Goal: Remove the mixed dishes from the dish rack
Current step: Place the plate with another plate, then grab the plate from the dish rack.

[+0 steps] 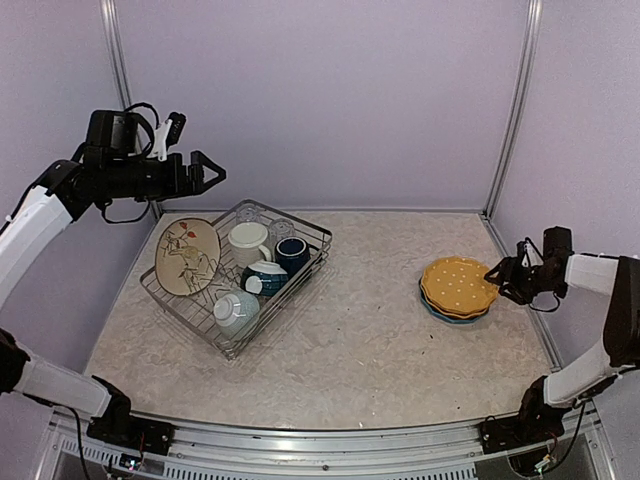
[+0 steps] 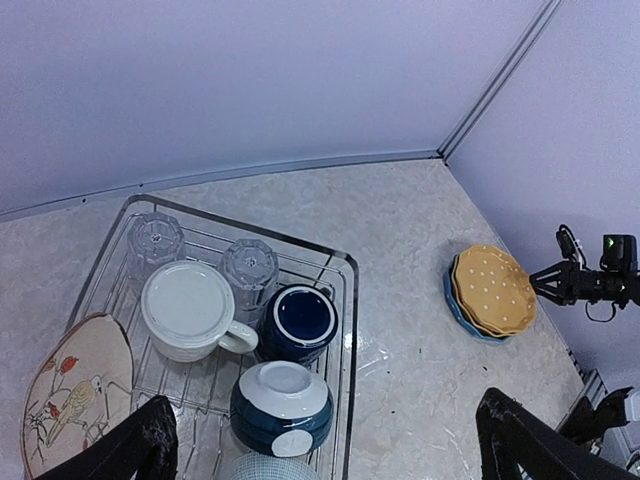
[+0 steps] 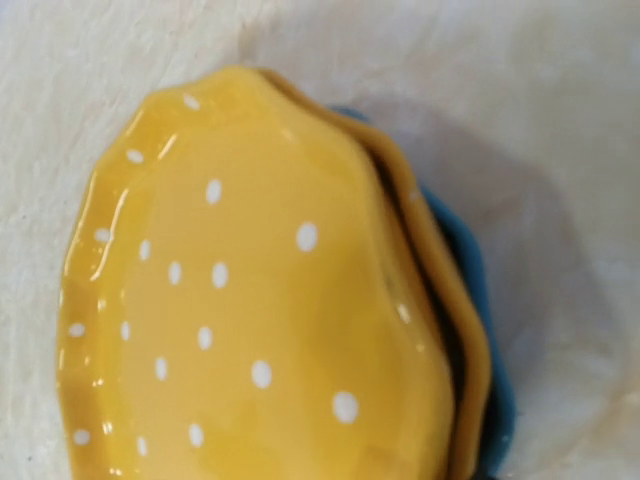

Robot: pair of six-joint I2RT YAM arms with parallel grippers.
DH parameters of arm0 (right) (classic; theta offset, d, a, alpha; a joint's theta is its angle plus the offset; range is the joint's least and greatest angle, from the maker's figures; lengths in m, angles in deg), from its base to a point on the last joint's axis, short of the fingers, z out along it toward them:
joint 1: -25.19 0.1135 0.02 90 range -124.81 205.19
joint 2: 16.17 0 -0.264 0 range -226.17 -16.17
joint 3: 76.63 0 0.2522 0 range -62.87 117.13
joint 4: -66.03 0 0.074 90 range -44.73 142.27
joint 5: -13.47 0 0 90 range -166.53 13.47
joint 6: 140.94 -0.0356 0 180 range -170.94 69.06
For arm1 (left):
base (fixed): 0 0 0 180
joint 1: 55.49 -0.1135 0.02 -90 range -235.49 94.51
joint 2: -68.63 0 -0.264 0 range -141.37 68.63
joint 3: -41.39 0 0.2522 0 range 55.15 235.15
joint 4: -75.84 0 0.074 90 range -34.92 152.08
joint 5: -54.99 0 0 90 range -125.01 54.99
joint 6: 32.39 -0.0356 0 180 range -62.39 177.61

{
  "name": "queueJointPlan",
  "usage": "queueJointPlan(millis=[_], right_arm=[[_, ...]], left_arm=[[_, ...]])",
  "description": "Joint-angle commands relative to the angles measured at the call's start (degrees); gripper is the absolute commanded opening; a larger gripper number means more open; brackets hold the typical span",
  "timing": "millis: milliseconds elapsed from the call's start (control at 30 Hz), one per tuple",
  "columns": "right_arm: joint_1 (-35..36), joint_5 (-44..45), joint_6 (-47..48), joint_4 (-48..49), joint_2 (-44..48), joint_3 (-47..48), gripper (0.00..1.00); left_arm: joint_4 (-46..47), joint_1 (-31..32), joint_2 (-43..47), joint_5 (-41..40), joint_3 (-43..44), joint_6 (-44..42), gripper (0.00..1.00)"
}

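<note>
Top view, left claw [image 1: 195,148]: wide open at upper left, above the dish rack [image 1: 305,280] at centre left.
Top view, right claw [image 1: 503,272]: right edge, just beside the yellow dotted plate [image 1: 458,280]; open or shut, can't tell.
Left wrist, rack load: bird plate [image 2: 75,395], cream mug [image 2: 188,305], navy mug [image 2: 300,322], teal bowl [image 2: 282,405].
Right wrist, stack: glossy yellow fills the frame, blue plate [image 3: 492,370] underneath.
</note>
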Motion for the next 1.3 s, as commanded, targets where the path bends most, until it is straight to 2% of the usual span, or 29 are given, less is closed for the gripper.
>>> queueJointPlan(millis=[0, 233, 400, 567, 633, 767, 867, 1033, 1267], right_arm=[[0.4, 4.4, 4.8, -4.8, 3.0, 2.3, 0.65], [0.4, 5.9, 10.5, -8.7, 8.3, 2.3, 0.77], [0.6, 3.0, 10.6, -6.4, 13.7, 0.0, 0.84], [1.3, 0.3, 10.7, -4.6, 15.5, -0.6, 0.87], [1.7, 0.2, 10.6, -3.8, 15.4, -0.9, 0.87], [3.6, 0.1, 9.6, -1.8, 15.1, -1.8, 0.87], [5.4, 0.6, 9.2, -1.4, 15.6, -2.4, 0.87], [6.9, 2.6, 9.0, -1.6, 17.7, -3.4, 0.87], [7.8, 3.3, 8.3, -0.3, 19.6, -4.3, 0.87]], left_arm=[[0.6, -0.7, 0.1, -1.2, -1.0, -0.4, 0.99], [-3.0, -1.1, -2.4, -9.2, 0.0, -1.9, 0.99], [-11.1, -6.0, -6.1, -12.9, 2.9, 0.1, 0.99], [-15.9, -9.8, -7.7, -21.9, 2.1, -0.1, 0.99], [-13.3, -12.4, -7.3, -20.6, -1.4, -0.5, 0.98], [-8.4, -17.7, -7.5, -16.2, -6.5, -0.9, 0.89], [-7.9, -17.9, -9.7, -15.4, -6.3, -3.2, 0.81], [-4.2, -17.7, -11.3, -18.9, -9.1, -6.7, 0.8], [-2.2, -17.5, -14.2, -17.1, -9.0, -11.0, 0.72]])
